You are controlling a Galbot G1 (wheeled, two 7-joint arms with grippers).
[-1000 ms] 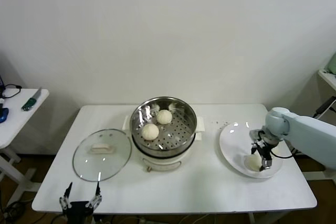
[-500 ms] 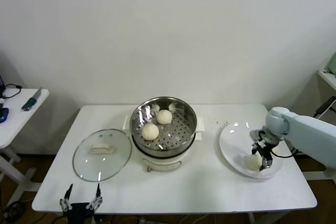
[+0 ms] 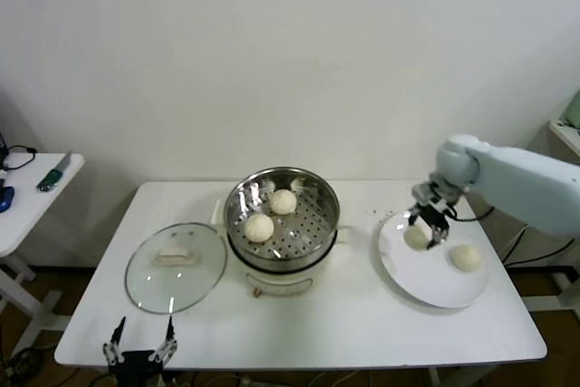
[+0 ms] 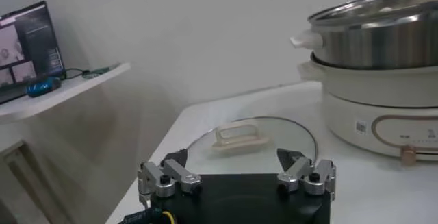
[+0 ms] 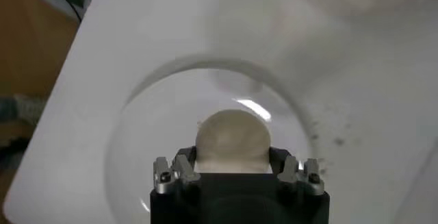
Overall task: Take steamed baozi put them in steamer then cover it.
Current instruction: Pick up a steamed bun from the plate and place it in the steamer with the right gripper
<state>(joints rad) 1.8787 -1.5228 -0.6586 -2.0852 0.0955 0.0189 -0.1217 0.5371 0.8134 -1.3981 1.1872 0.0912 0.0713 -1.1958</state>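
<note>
Lifting one baozi (image 3: 416, 237) off the plate (image 3: 435, 289), right hand (image 3: 426, 228) clamped on it (earlier lower), second bun (image 3: 467, 257) uncovered

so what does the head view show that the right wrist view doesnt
Only the head view shows the steamer with two baozi in it, the glass cover lying on the table beside it, the open left gripper parked at the table's near edge, and a second baozi lying on the plate. Only the right wrist view shows, up close, the fingers pressed against both sides of the held baozi. Both show the right gripper shut on that baozi above the white plate.
</note>
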